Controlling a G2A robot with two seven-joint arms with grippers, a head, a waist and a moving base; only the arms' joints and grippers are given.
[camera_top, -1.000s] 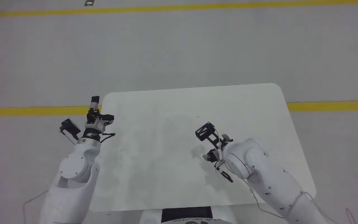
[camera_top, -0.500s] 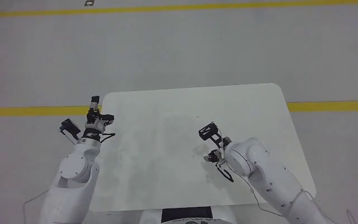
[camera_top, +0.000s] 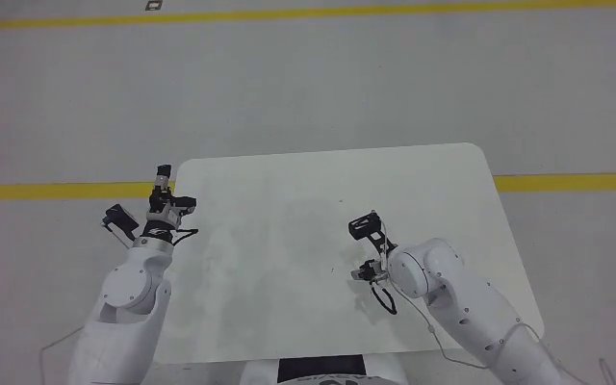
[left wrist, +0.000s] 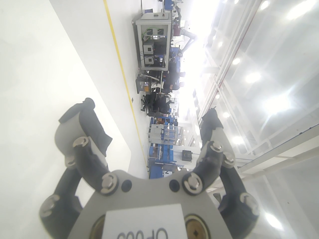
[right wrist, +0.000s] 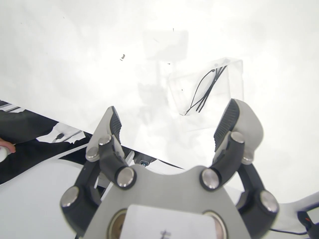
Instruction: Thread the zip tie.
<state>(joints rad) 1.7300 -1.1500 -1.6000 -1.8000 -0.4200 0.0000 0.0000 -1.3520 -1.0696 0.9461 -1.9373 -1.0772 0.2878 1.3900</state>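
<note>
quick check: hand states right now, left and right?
Left hand: open, holding nothing.
Right hand: open, holding nothing.

Top view high over table [camera_top: 289,183]; right wrist near same table; left wrist faces hall [left wrist: 162,75].

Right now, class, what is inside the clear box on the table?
A few black zip ties lie inside the box, leaning toward one corner. They overlap, so their count is unclear; nothing else shows through the clear walls.
</note>
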